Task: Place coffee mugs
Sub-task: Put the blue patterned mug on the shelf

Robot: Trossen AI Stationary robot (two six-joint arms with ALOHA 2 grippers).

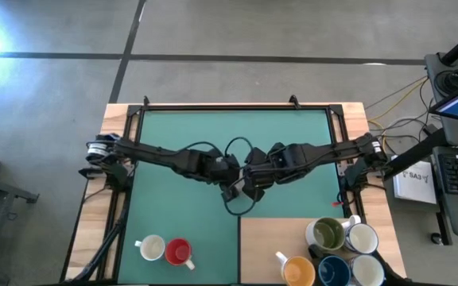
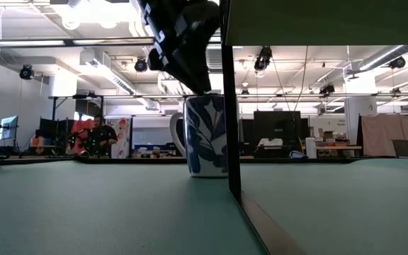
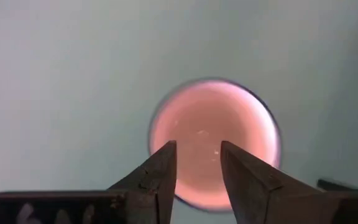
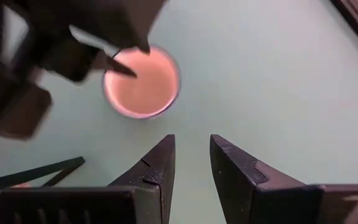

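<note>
Letting go of a mug is the step I am on, I think. My left gripper (image 3: 197, 171) hangs right over a mug (image 3: 215, 144) that stands upright on the green mat (image 1: 181, 131), near the middle of the table. Its fingers are apart, above the rim, and hold nothing. From the side, this mug looks white with blue leaves and sits flat. My right gripper (image 4: 191, 165) waits just beside it with its fingers a little apart and empty. Two mugs (image 1: 165, 250) stand at the near left, and five more (image 1: 336, 253) crowd the wooden board (image 1: 269, 234). Next I should lift straight up, so I don't bump the rim.
</note>
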